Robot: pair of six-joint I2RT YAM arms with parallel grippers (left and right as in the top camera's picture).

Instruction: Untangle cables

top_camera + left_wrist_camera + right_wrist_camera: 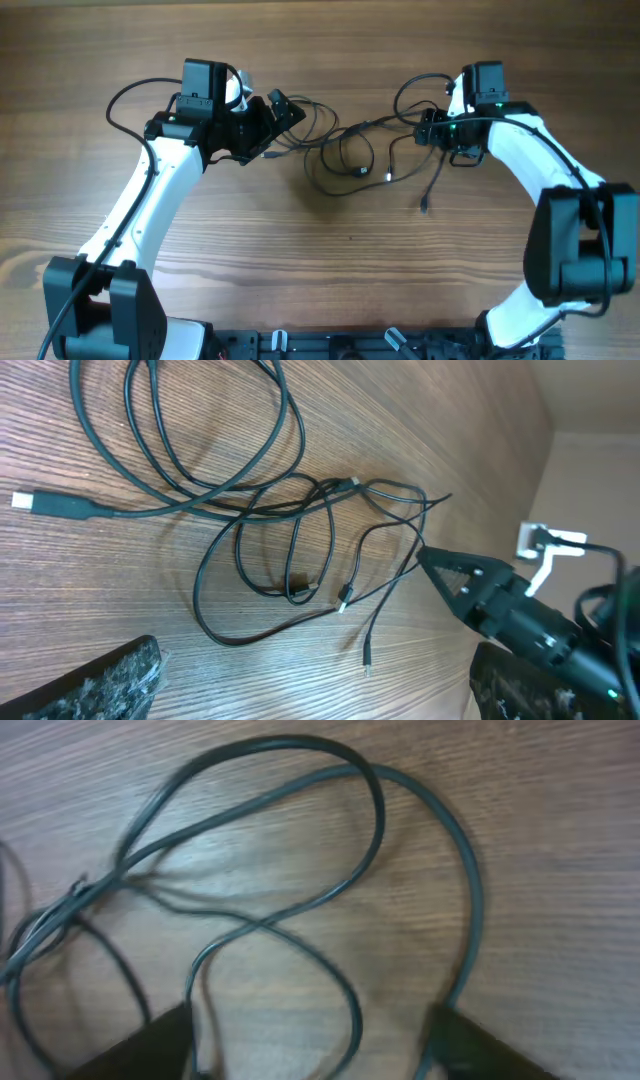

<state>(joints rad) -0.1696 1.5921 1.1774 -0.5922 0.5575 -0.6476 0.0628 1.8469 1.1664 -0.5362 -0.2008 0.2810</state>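
The cables (345, 155) are thin black cords lying tangled on the wooden table between my two arms. One loose end (424, 208) trails toward the front. In the left wrist view the cables (300, 530) form loops joined at a small knot (345, 485). My left gripper (287, 110) hovers at the tangle's left edge, and its jaws (315, 657) stand wide open over bare wood. My right gripper (430, 128) is at the tangle's right end. In its wrist view the jaws (310, 1012) stand apart, with looping cable strands (350, 990) running between and beside the fingers (140, 1045).
A thicker cord with a white plug (25, 500) curves along the far side of the tangle. The right arm's black fingers (455, 575) show in the left wrist view. A dark rail (340, 345) runs along the table's front edge.
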